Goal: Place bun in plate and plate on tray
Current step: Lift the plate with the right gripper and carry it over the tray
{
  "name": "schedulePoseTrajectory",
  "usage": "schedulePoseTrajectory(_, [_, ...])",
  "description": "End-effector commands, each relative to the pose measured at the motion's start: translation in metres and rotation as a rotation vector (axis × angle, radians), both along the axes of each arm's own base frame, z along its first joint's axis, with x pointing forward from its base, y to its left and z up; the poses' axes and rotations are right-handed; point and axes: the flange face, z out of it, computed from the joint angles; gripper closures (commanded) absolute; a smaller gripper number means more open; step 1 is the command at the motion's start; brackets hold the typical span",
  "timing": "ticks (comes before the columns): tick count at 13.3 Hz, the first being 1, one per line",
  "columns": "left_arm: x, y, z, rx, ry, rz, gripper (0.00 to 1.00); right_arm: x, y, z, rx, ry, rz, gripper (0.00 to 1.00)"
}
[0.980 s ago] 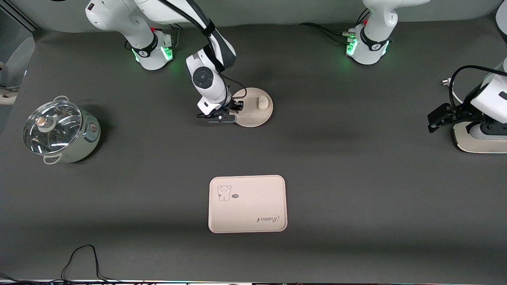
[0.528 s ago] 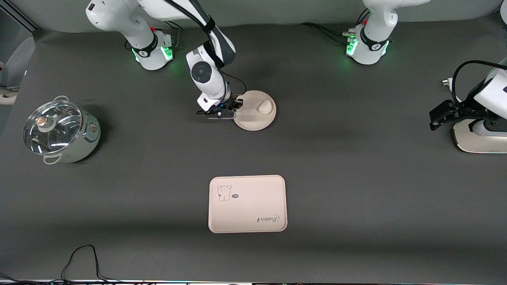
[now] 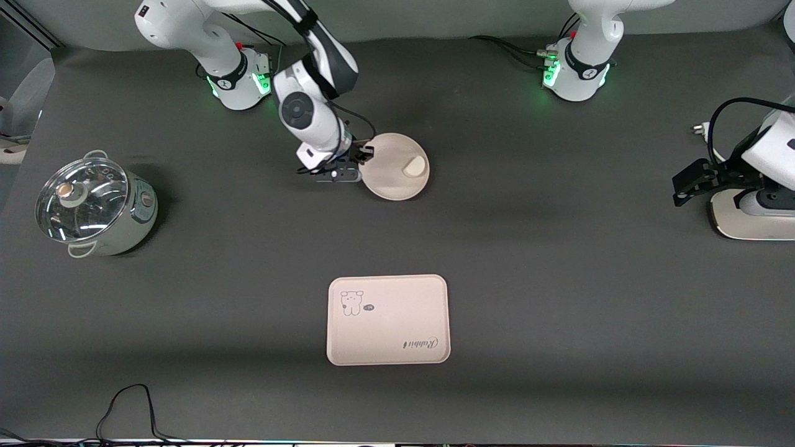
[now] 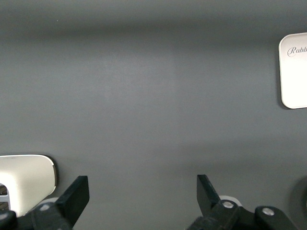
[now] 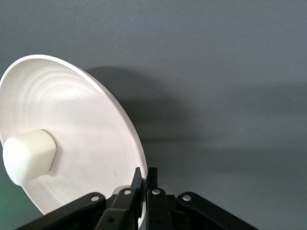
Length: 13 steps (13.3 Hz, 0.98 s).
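Bun [image 3: 413, 166] already sits in the plate [image 3: 388, 177], so we have one step done (the tray [image 3: 387, 320] waits bare, nearer the camera). Our right gripper [image 3: 362, 156] pinches the plate's rim, lifted and tilted. Our left gripper [image 4: 141, 191] waits, fingers spread, at its table end. Left: carry the plate onto the tray.

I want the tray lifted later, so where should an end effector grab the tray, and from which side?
Grip the tray by its raised rim, probably on a short edge, coming in low from the side. It lies flat with only the thin rim to pinch. The right end effector already pinches the plate rim this way.
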Motion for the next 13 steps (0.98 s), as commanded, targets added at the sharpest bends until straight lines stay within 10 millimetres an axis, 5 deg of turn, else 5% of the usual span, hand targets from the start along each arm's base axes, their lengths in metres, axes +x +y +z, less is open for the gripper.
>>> schedulePoseTrajectory(1, [0.002, -0.001, 0.008, -0.004, -0.001, -0.016, 0.0, 0.009, -0.023, 0.046, 0.073, 0.03, 0.023, 1.0])
schedulePoseTrajectory(4, [0.002, 0.0, 0.009, -0.005, -0.003, -0.013, 0.0, 0.048, -0.048, 0.084, 0.119, 0.02, 0.054, 1.0])
schedulePoseTrajectory(8, [0.003, -0.001, 0.008, -0.003, 0.0, -0.013, 0.0, 0.141, -0.042, 0.132, 0.087, -0.072, 0.032, 1.0])
schedulePoseTrajectory(10, [0.003, -0.001, 0.008, -0.003, 0.0, -0.013, 0.0, 0.199, -0.038, 0.134, 0.047, -0.114, -0.003, 1.0])
schedulePoseTrajectory(13, [0.002, -0.001, 0.008, -0.003, -0.001, -0.011, 0.0, 0.278, -0.033, 0.1, 0.078, -0.167, -0.076, 1.0])
